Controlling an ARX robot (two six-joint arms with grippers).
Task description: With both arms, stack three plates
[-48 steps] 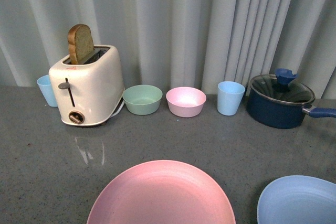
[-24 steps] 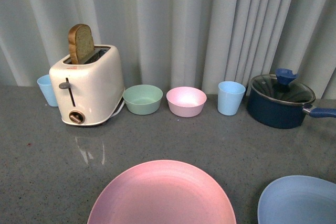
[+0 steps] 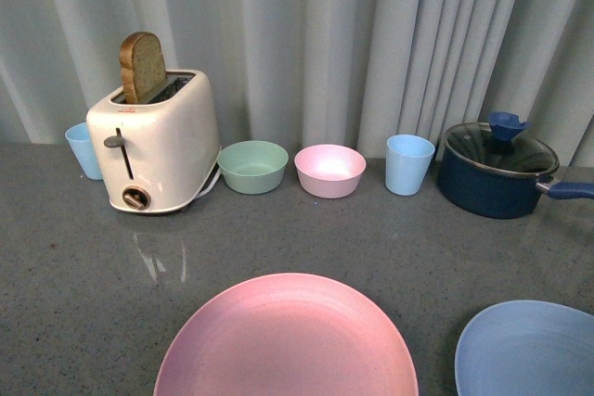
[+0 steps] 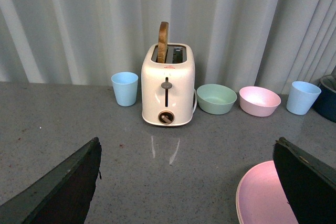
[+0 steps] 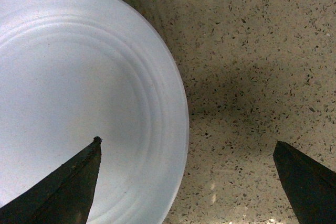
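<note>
Front view: you've got a matte pink plate (image 3: 286, 336) front centre, with the light blue plate (image 3: 527, 350) to its right, apart. Your left gripper (image 4: 187, 141) is spread; the right gripper (image 5: 186, 142) is spread astride the blue rim. The red toaster (image 3: 158, 141) label is unreadable.

Left to right along the back of the grey speckled surface (image 3: 390, 238) are standing a light-blue plastic cup (image 3: 83, 148), a cream toaster (image 3: 153, 141) holding a bread slice (image 3: 142, 67), a green bowl (image 3: 252, 166), a pink bowl (image 3: 329, 170), another light-blue cup (image 3: 409, 163) and a dark-blue lidded pot (image 3: 492, 172). In front, a round pink plate (image 3: 286, 336) is lying left of a round light-blue plate (image 3: 527, 350).
</note>
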